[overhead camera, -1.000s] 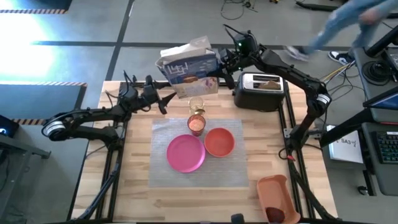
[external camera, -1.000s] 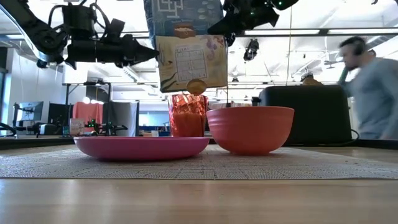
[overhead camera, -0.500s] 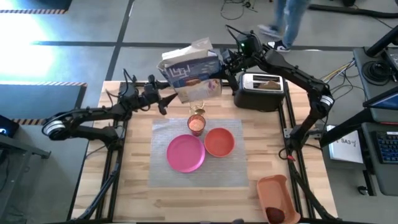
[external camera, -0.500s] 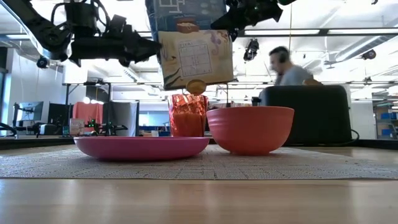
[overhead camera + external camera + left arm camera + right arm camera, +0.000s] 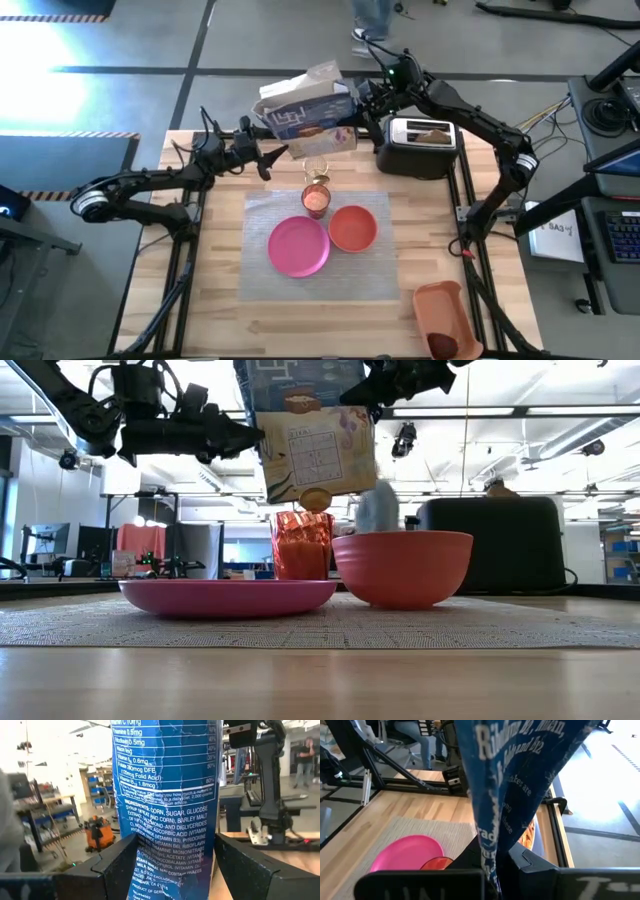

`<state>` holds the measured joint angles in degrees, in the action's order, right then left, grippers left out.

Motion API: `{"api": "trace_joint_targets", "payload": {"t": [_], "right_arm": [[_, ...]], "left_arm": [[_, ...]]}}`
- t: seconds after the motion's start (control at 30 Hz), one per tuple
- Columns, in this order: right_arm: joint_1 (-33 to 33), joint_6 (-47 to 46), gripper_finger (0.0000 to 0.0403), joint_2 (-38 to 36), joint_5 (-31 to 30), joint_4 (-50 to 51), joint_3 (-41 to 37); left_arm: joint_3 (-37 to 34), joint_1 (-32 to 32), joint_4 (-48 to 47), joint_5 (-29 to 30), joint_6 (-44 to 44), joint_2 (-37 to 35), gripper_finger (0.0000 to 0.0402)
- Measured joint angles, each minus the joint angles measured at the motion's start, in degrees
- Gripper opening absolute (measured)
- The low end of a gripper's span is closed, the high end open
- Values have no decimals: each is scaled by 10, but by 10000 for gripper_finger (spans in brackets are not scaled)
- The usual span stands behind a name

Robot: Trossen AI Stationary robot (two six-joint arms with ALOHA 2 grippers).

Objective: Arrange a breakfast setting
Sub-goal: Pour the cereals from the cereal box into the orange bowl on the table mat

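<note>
Above the desk's (image 5: 220,310) far edge, the right gripper (image 5: 362,100) clenches a blue cereal box (image 5: 305,112), apparently tilting it for the released left gripper (image 5: 268,157) approaching its side

Left arm (image 5: 150,185): my dark, near-black links, slim tubes between thicker rounded joints.
Elbow of left arm: a pale silver-white ring round the joint.
Left arm cabling: thin black wires looping loose above the wrist.
Left gripper (image 5: 268,160): two black tapering fingers (image 5: 122,865), flat-faced with bevelled edges, matt finish.
Right arm (image 5: 470,115): same dark links, long and angular, chunky black joints.
Right arm marking: a small green light glowing at my wrist.
Right gripper (image 5: 360,100): black block body; blurred white lettering on its near face in the right wrist view.
</note>
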<state>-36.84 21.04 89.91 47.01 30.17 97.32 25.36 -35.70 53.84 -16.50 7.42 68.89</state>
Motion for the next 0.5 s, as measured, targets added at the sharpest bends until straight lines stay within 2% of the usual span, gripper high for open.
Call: {"api": "trace_joint_targets", "payload": {"t": [0.3,0.5], "right_arm": [[1,-5,9,1,3,1,0],[2,-7,9,4,14,-2,-1]], "left_arm": [[1,0,-14,-3,-9,-4,242],[1,3,-27,62,-48,-4,242]]}}
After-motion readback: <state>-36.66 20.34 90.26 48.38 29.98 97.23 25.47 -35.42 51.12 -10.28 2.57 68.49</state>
